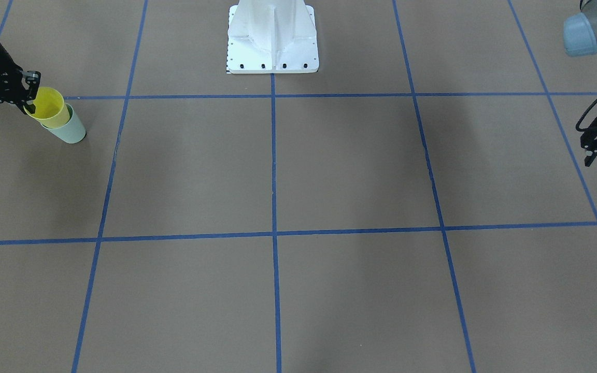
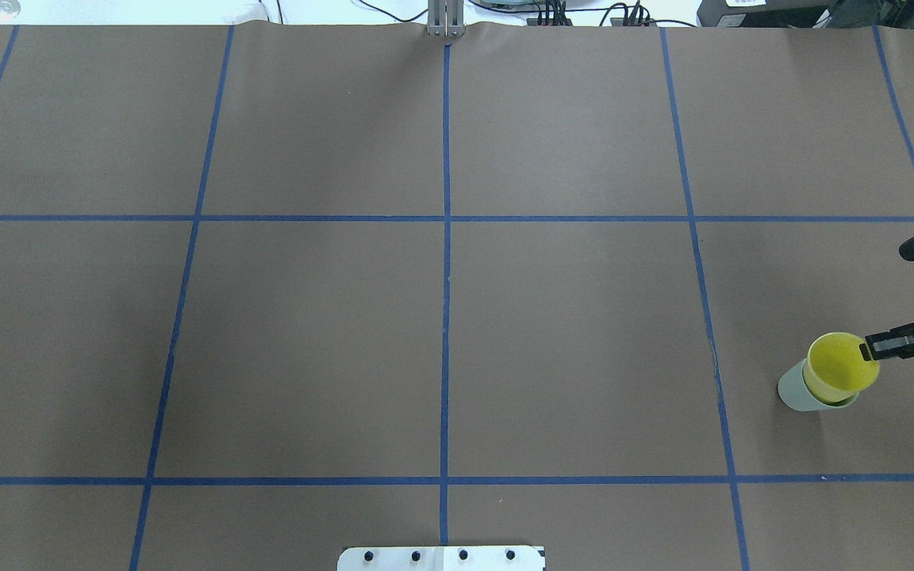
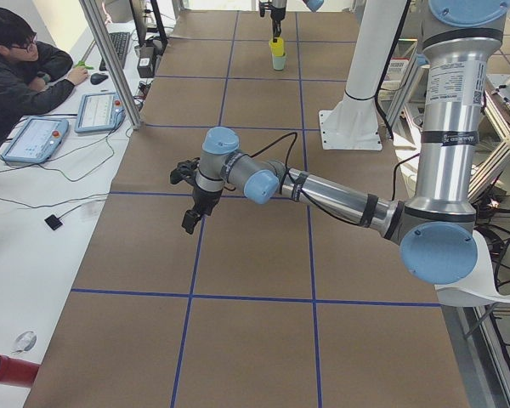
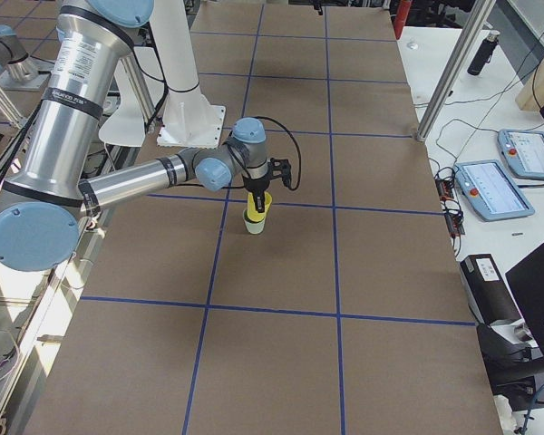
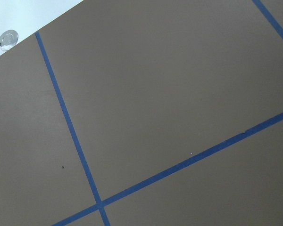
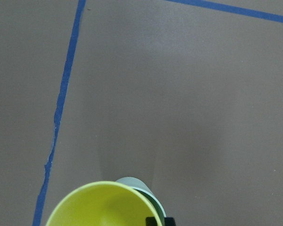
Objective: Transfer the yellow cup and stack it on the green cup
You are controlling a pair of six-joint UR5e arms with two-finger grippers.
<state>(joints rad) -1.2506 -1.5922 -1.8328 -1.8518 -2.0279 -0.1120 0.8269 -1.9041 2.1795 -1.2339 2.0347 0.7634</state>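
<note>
- The right gripper (image 2: 873,349) is closed on the rim of the yellow cup (image 2: 838,366), one finger inside the mouth and one outside; it reaches in from the table's right edge, level with the cup's top
- The left gripper (image 1: 591,147) hangs over the table's far left side, well apart from both cups, with nothing in it; whether its fingers are apart or together, I cannot tell
- The table (image 2: 568,333) is covered in brown paper and marked into squares by blue tape lines (image 2: 446,317); the robot's white base (image 1: 272,41) stands at the middle of its near edge
- The yellow cup is bright, plain and tapered, with no handle; its mouth faces up and it leans a little; its lower part sits inside the green cup (image 2: 794,390), with its rim well above the green one
- The green cup is pale mint and matte, with the same shape; it stands on the table at the robot's far right, just beyond a tape line, directly below the gripper's fingers
</note>
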